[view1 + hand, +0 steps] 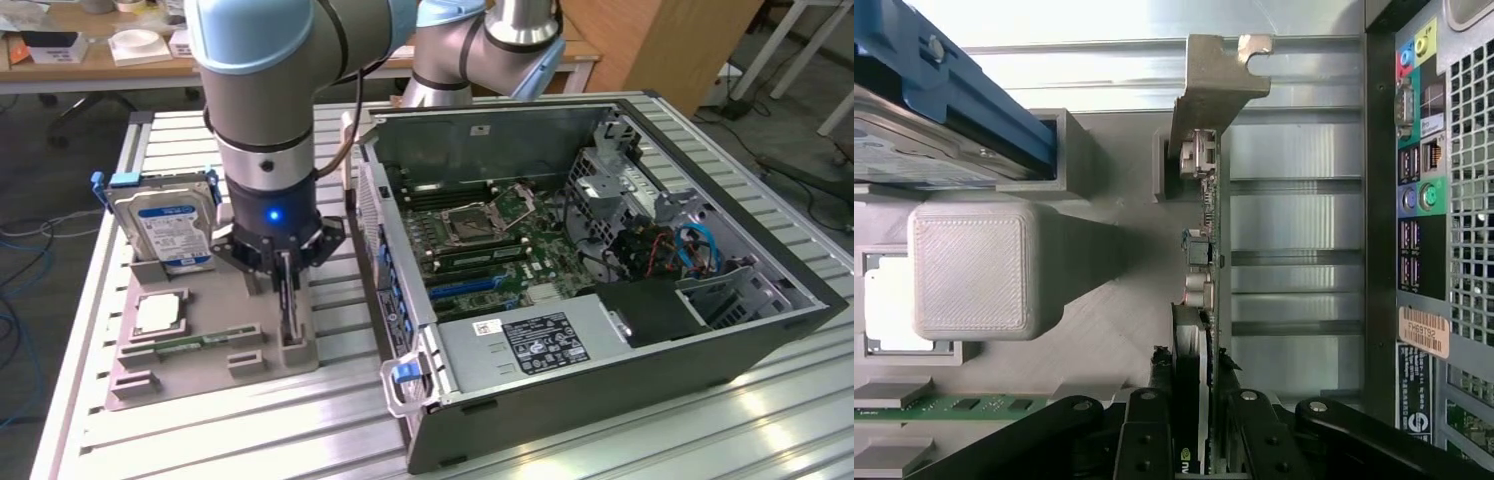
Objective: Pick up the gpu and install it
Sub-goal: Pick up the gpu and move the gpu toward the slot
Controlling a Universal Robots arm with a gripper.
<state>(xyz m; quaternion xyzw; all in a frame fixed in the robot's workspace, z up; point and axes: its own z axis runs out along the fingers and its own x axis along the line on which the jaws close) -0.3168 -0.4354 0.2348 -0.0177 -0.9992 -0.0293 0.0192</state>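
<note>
Nearest in the exterior view, the open computer case (587,260) lies on the slatted surface (240,430), motherboard (487,240) exposed. To the exterior view's left, the gripper (284,275) reaches down onto the gpu (291,320), which stands on edge in a slot of the grey holder tray (147,380), near the upright hard drive (167,225). In the wrist view, the black fingers (1144,440) are drawn narrow against both faces of the gpu, clamping it; its silver bracket (1214,80) is at the far end.
</note>
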